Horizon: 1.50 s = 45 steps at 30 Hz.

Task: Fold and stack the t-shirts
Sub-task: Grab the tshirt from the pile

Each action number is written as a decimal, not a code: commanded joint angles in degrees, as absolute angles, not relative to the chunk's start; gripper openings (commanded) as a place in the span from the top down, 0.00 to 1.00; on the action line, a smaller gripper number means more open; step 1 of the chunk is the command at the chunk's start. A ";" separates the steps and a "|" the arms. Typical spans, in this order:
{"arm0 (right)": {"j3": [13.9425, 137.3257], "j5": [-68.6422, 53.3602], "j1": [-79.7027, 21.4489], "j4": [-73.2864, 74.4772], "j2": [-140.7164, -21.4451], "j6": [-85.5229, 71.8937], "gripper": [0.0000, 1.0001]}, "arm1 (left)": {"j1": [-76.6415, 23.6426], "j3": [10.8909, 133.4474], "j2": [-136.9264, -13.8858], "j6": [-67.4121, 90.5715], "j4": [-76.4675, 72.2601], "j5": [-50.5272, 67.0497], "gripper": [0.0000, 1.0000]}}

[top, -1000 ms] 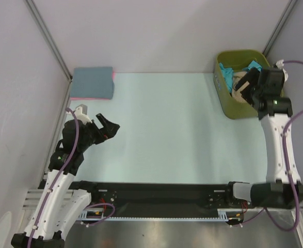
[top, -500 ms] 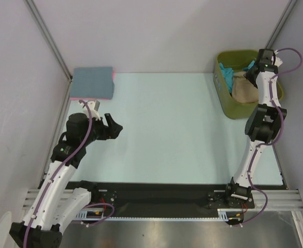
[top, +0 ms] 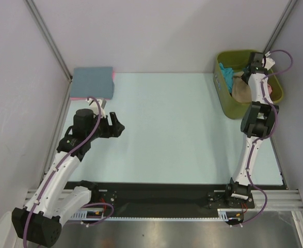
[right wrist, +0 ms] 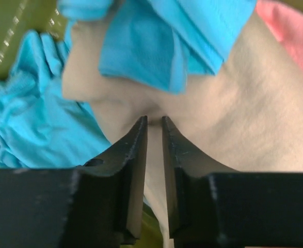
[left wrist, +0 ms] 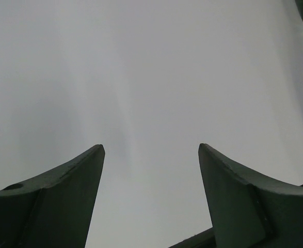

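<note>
A tan t-shirt (right wrist: 234,119) lies crumpled in the olive bin (top: 222,58), with a teal t-shirt (right wrist: 156,46) draped over it and a salmon one (right wrist: 296,31) at the edge. My right gripper (right wrist: 154,120) points down into the bin, its jaws drawn close with a fold of the tan cloth pinched between the tips. From above, the right gripper (top: 246,77) sits over the tan t-shirt (top: 240,92). A folded slate blue t-shirt (top: 93,82) lies at the table's far left on a pink one (top: 81,98). My left gripper (top: 118,127) hovers open over bare table and holds nothing.
The bin stands at the far right corner against the enclosure walls. A teal t-shirt (top: 225,72) fills its left side. The pale green table top (top: 166,124) stretches between the stack and the bin. The left wrist view shows only bare surface between the open fingers (left wrist: 79,175).
The right arm stretched up and reached down into the bin, and its jaws went from wide apart to nearly together on the tan cloth. The left arm edged forward and right, staying open.
</note>
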<state>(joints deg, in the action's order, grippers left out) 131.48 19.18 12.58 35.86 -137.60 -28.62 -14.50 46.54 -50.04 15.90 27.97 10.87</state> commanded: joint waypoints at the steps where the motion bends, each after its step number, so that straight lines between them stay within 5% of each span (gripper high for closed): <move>1: 134.11 21.88 13.09 31.20 -138.60 -28.21 0.78 | -14.77 49.13 -50.19 14.06 26.28 10.11 0.21; 8: 135.00 19.25 14.50 31.11 -140.62 -28.30 0.66 | -14.68 49.31 -50.54 13.80 26.63 10.37 0.20; 10: 134.91 18.72 14.85 30.24 -141.06 -28.30 0.74 | -14.77 49.39 -50.45 13.54 26.98 10.20 0.20; 13: 136.14 19.07 14.94 29.80 -141.15 -28.04 1.00 | -14.77 49.48 -50.27 13.18 27.51 10.20 0.20; 23: 142.74 24.25 13.01 27.08 -132.73 -23.48 1.00 | -15.03 49.75 -50.10 13.54 25.75 10.81 0.20; 35: 148.99 26.01 9.05 2.83 -117.78 -16.70 1.00 | -15.91 51.85 -47.11 13.36 28.21 10.46 0.21; 45: 140.87 22.94 11.86 24.06 -119.61 -24.52 1.00 | -16.08 51.77 -41.67 14.50 32.42 10.37 0.23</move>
<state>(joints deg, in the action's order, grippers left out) 141.53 23.57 10.92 15.31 -115.20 -21.93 -15.64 49.36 -43.64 14.94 30.74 10.70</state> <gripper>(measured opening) 0.010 0.777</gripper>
